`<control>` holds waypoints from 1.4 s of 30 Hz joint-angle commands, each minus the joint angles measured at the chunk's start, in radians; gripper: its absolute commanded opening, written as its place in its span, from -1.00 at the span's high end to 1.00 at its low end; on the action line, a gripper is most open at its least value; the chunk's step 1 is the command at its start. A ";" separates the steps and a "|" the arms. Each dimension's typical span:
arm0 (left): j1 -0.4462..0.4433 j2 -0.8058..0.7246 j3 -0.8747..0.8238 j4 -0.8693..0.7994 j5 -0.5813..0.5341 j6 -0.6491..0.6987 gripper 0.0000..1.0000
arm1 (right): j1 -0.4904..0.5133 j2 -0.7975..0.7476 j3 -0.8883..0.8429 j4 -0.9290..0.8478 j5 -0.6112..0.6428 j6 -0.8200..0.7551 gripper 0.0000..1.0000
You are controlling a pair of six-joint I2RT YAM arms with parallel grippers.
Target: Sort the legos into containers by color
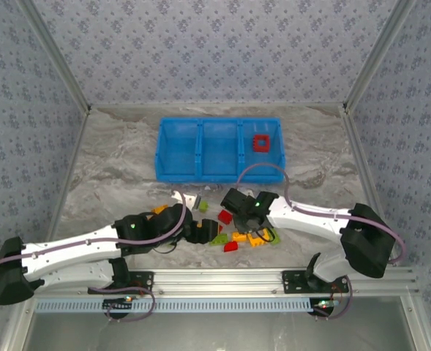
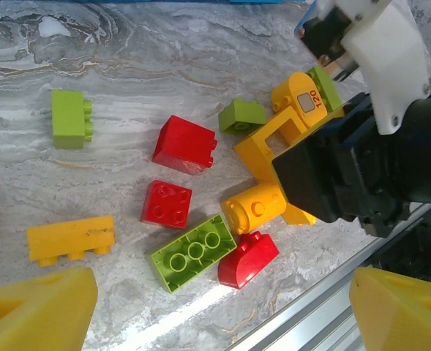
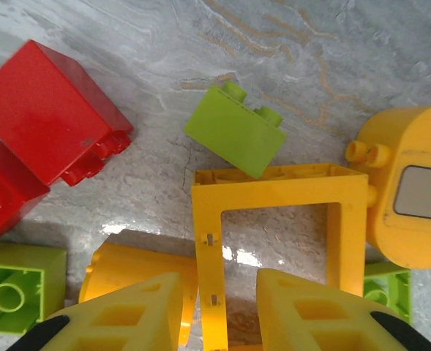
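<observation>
Right gripper (image 3: 219, 296) stood narrowly parted, astride the yellow frame (image 3: 277, 191), its left bar between the fingers. Best bet was a square pinch on that bar, clear of the green brick (image 3: 233, 135) just ahead. Left gripper (image 2: 222, 296) hung spread wide.

Top view: a long blue plastic three-compartment bin (image 1: 200, 175) lies at 12 o'clock on the marble-patterned table (image 1: 113, 168), with a red plastic frame brick (image 1: 261, 142) in its rightmost compartment and the loose plastic bricks (image 1: 238, 235) clustered at its 6 o'clock. Right wrist view: a yellow rectangular plastic frame (image 3: 281, 183), with a lime-green studded plastic brick (image 3: 237, 135) touching it at 12 o'clock, a yellow rounded plastic block (image 3: 413, 197) at 3 o'clock and a red plastic cube brick (image 3: 47, 117) at 10 o'clock
</observation>
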 commanded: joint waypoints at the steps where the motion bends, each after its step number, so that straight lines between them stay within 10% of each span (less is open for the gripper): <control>1: -0.008 -0.014 -0.009 0.001 -0.033 -0.026 -0.78 | -0.005 0.027 -0.025 0.033 0.002 0.029 0.33; 29: 0.001 -0.039 0.080 -0.022 -0.043 0.044 -0.80 | -0.006 -0.092 0.099 -0.117 0.128 0.061 0.75; 42: 0.462 0.035 0.400 -0.101 0.171 0.213 -0.81 | -0.192 0.305 0.756 -0.094 0.034 -0.183 0.78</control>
